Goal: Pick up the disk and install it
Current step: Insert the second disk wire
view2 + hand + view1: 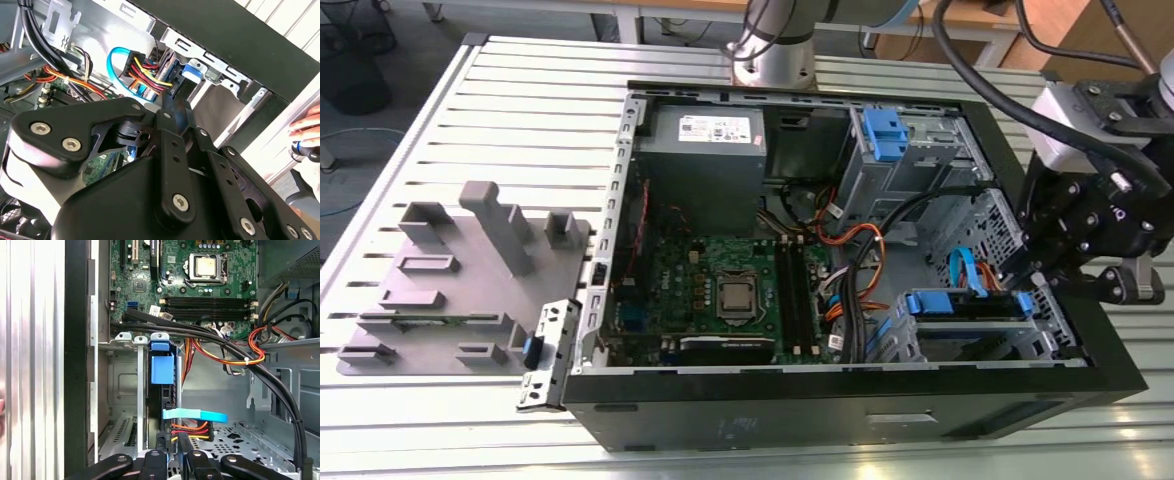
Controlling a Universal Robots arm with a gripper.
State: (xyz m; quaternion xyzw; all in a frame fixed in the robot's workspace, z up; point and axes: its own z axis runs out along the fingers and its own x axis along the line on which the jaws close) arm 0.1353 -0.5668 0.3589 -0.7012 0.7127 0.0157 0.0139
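Observation:
The disk sits on edge in the drive bay at the front corner of the open computer case, on the exterior view's right. Its blue end tab faces the motherboard. In the second wrist view the disk shows past the gripper body. A light blue data cable and a red, yellow and black power bundle meet at its rear end. My gripper reaches down into the case at that rear end, right beside the cables. In both wrist views the gripper lines up with the disk's edge.
The motherboard covers part of the case floor, with the grey power-supply box behind it. A tall blue clip stands in the upper bay. Black cables cross beside the bay. A grey fixture lies on the slatted table. A person's hand is close outside the case.

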